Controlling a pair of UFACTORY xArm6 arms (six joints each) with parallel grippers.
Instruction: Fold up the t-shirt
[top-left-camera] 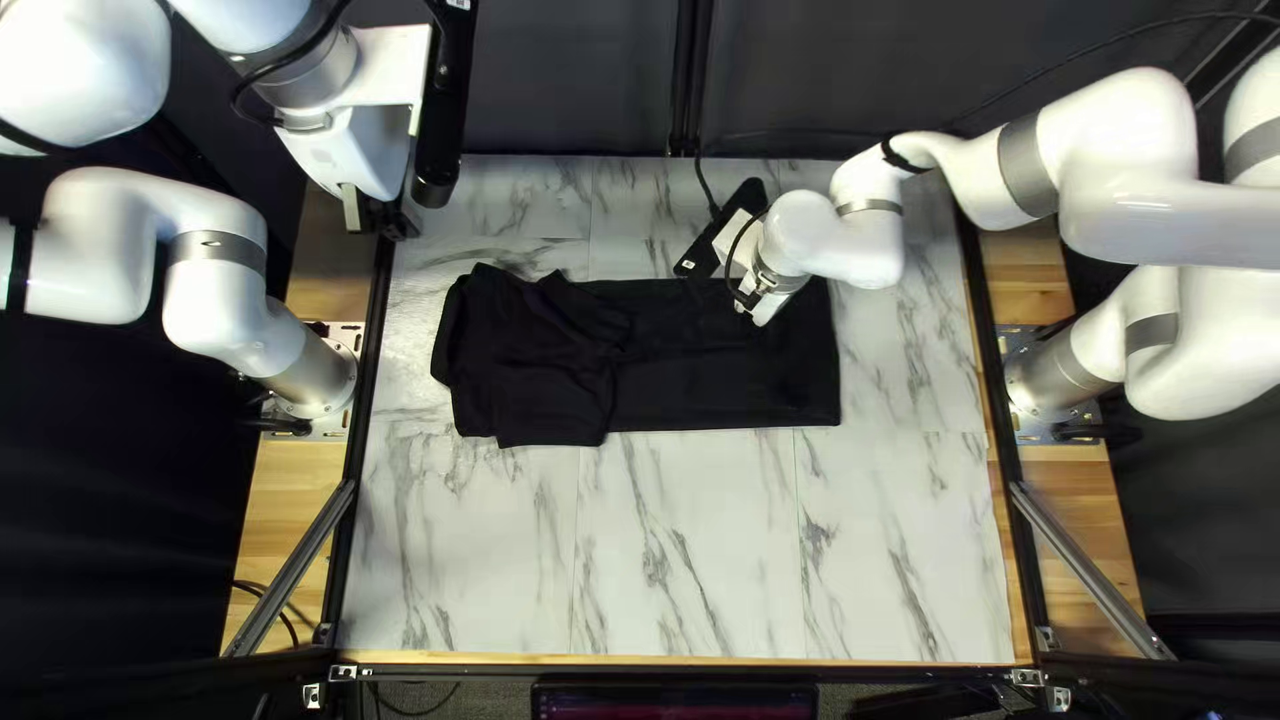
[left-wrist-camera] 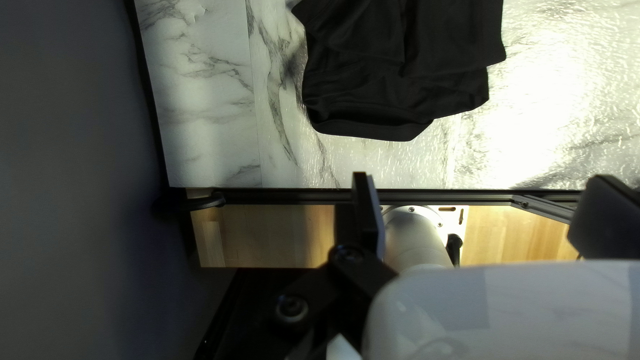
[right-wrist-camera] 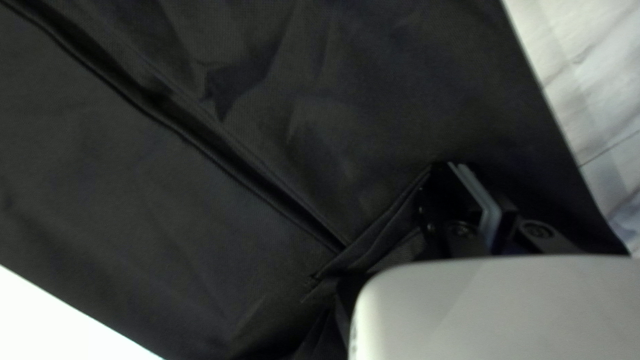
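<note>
Right hand [right-wrist-camera: 467, 187]: fingers pressed together on a pinch of cloth at the edge of the black t-shirt [right-wrist-camera: 200, 175]. A seam runs ahead of the fingers, and the shirt's body spreads beside and beneath them. Left hand [left-wrist-camera: 482, 200]: fingers wide apart, holding nothing, raised over the wooden border and black rail at the side of the bench [left-wrist-camera: 210, 100]. The t-shirt's bunched, doubled-over end lies well ahead of this hand, flat on the marble-patterned surface.
</note>
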